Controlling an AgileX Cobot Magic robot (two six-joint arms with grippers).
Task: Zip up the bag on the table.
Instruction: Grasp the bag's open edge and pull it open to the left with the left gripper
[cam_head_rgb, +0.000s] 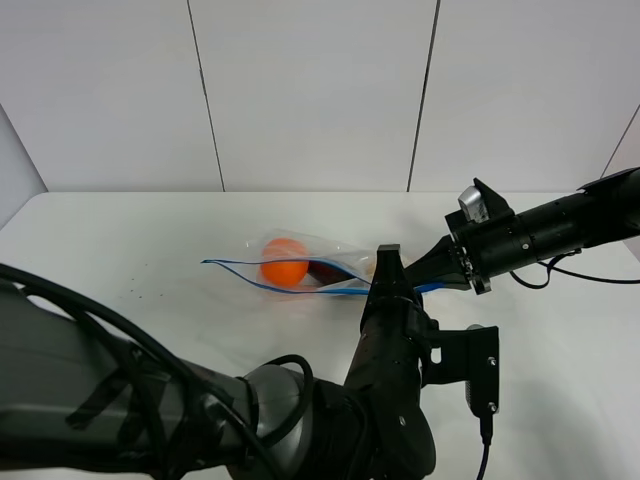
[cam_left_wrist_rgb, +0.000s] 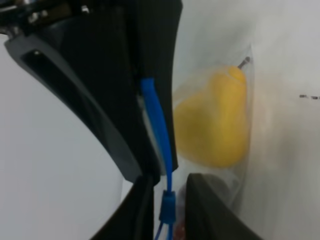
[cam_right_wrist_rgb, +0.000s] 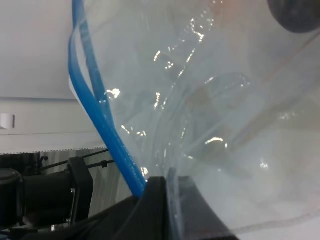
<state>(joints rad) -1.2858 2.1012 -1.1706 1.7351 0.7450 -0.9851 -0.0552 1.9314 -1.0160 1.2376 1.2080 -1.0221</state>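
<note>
The clear plastic bag (cam_head_rgb: 300, 262) lies on the white table (cam_head_rgb: 140, 230) with an orange (cam_head_rgb: 285, 262) and a dark eggplant (cam_head_rgb: 325, 270) inside. Its blue zipper strip (cam_head_rgb: 235, 270) runs along the near edge. My left gripper (cam_head_rgb: 388, 260) reaches in from the front and is partly open around the zipper strip. In the left wrist view the blue slider (cam_left_wrist_rgb: 167, 205) sits between the gripper's (cam_left_wrist_rgb: 169, 200) fingers, beside the yellow pear (cam_left_wrist_rgb: 215, 125). My right gripper (cam_head_rgb: 425, 278) is shut on the bag's right end. The right wrist view shows the gripper (cam_right_wrist_rgb: 167, 187) pinching clear plastic beside the strip (cam_right_wrist_rgb: 100, 120).
My left arm's bulky dark body (cam_head_rgb: 200, 420) fills the lower front of the exterior view. A cable (cam_head_rgb: 585, 278) trails on the table under my right arm. A panelled white wall (cam_head_rgb: 310, 90) stands behind the table.
</note>
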